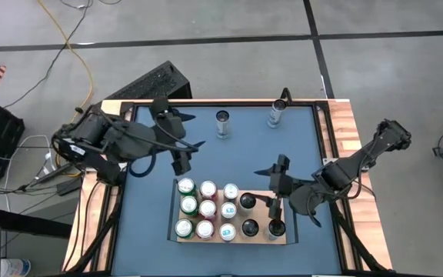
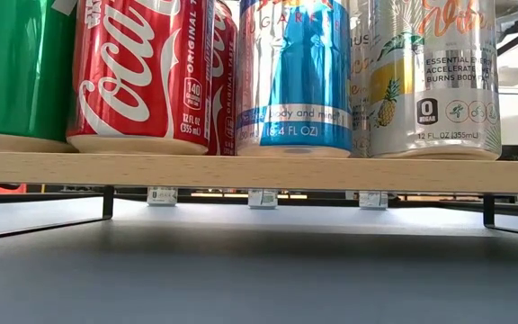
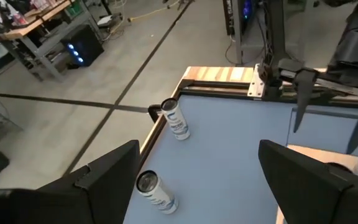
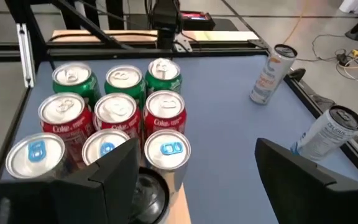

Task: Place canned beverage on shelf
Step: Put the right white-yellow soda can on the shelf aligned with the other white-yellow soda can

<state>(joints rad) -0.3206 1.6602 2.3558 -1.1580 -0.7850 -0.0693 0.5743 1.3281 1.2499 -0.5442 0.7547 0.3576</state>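
Observation:
The light-wood shelf (image 1: 286, 238) with black rails stands on the blue table near its front edge; the low view shows its board edge (image 2: 259, 171). Several green, red, silver-blue and dark cans (image 1: 208, 208) stand upright on it. Three more cans stand upright on the table near its far edge: two dark-topped (image 1: 222, 121), slim and silver (image 1: 277, 113), one seen only in the low view. My right gripper (image 1: 272, 185) is open above the shelf's right part, over the dark cans (image 4: 146, 194). My left gripper (image 1: 189, 138) is open above the table, left of the shelf's far side.
Light-wood strips (image 1: 346, 131) and black rails edge the table's sides. The left wrist view shows two of the loose cans (image 3: 177, 119) (image 3: 156, 191) by the table's far edge. There is bare blue tabletop (image 1: 229, 158) between the shelf and these cans.

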